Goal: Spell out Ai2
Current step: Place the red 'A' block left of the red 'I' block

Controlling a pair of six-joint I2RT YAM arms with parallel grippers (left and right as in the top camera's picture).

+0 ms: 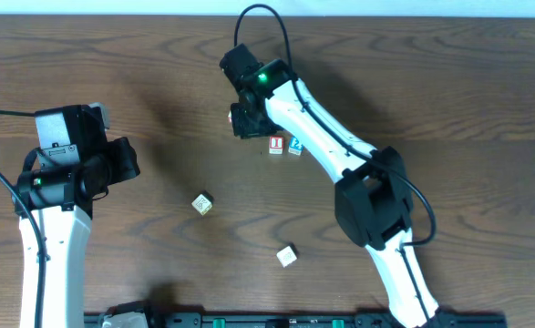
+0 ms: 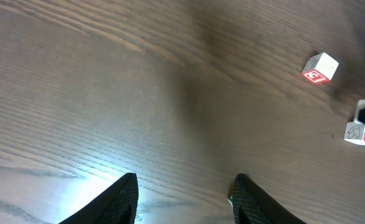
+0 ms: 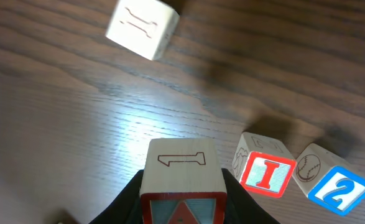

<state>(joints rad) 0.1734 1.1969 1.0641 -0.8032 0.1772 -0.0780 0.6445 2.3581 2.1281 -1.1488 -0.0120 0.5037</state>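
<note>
A pale wooden cube with a red-bordered face [image 3: 182, 171] is gripped between the right arm's fingers [image 1: 245, 121], which are closed on its two sides. On its upper face an outline drawing is seen; the red shape on its front face is cut off by the frame edge. This cube is clear of the dark brown wood-grain counter [image 1: 449, 73].

Just to its right, a white wooden cube with a red letter I [image 3: 266, 171] and a white wooden cube with a blue numeral 2 [image 3: 334, 186] are set side by side on the counter, the I first.

The left arm's fingers [image 1: 128, 164] are held apart with nothing between them, well away at the counter's left.

Two loose pale wooden cubes are found nearer the front edge: one near the middle [image 1: 202, 204], the other further left [image 1: 287, 256].
</note>
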